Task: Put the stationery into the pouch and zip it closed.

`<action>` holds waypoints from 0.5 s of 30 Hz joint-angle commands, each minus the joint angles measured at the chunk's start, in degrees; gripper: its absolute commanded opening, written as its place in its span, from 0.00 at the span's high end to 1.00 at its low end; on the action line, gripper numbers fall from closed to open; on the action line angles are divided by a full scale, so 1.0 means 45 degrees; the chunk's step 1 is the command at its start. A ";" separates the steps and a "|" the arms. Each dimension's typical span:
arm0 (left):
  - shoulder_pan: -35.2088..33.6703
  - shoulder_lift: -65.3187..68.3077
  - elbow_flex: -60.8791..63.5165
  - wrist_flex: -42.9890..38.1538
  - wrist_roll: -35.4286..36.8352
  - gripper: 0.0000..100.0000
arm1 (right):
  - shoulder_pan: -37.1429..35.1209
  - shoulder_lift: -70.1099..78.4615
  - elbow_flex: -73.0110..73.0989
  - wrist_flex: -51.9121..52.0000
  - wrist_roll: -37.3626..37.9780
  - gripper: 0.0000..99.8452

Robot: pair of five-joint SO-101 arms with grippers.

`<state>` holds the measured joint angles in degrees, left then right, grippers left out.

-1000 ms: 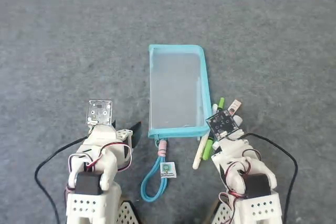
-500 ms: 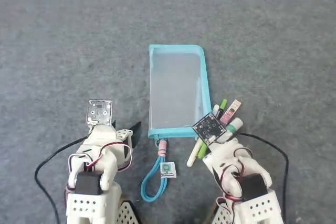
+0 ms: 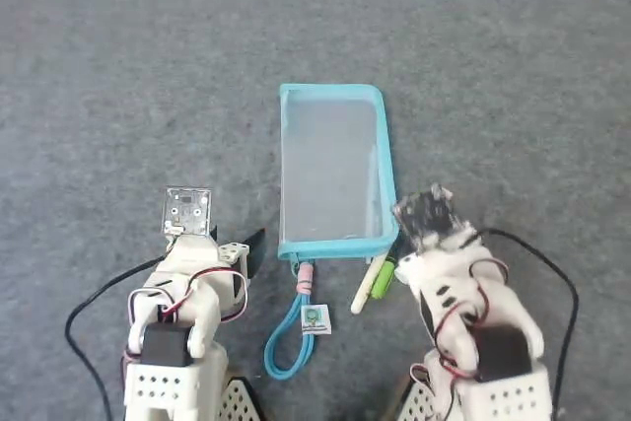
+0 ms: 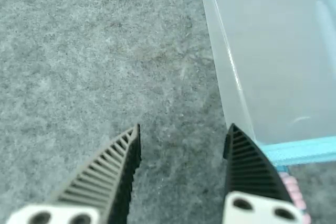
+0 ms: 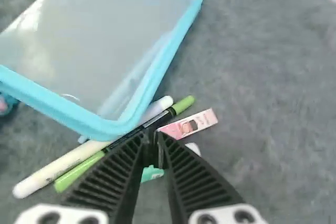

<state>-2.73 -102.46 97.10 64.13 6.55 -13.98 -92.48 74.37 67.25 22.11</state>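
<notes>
Turquoise-trimmed clear pouch [image 3: 332, 170] lies flat on the grey bench [image 3: 118, 96]. Pens [image 5: 52, 170] and a pink eraser [image 5: 189, 124] rest against its right edge near the corner, long axes slanting along that edge. The right claw [image 5: 152, 137], clenched on nothing, hangs just above them and is much the nearer. The left claw [image 4: 181, 140] gapes at the pouch's other side.

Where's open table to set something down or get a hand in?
Free: grey mat left of the pouch, ahead of the left gripper; the strip beyond the pouch; mat right of the pens. Crowded: pouch's near right corner, with pens and right gripper; strap at its near edge.
</notes>
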 commanded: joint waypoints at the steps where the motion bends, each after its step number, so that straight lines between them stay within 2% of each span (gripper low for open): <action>1: 0.0078 0.0117 -0.0088 0.0039 0.0176 0.75 | -0.1553 0.5538 -0.3653 -0.0186 -0.1778 0.99; 7: 0.0078 0.0117 -0.0088 0.0039 0.0176 0.75 | -0.6515 1.2825 -0.7092 -0.0166 -0.4181 0.99; 9: 0.0078 0.0117 -0.0088 0.0039 0.0176 0.75 | -0.7687 1.4623 -0.7853 -0.0166 -0.5333 0.99; 11: 0.0078 0.0117 -0.0088 0.0039 0.0176 0.75 | -0.8254 1.5932 -0.8459 -0.0283 -0.6056 0.99; 15: 0.0078 0.0117 -0.0088 0.0039 0.0176 0.75 | -0.8410 1.7338 -0.9143 -0.0654 -0.6603 0.99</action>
<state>-2.73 -102.46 97.10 64.13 6.55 -50.55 -19.25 38.51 66.29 -4.53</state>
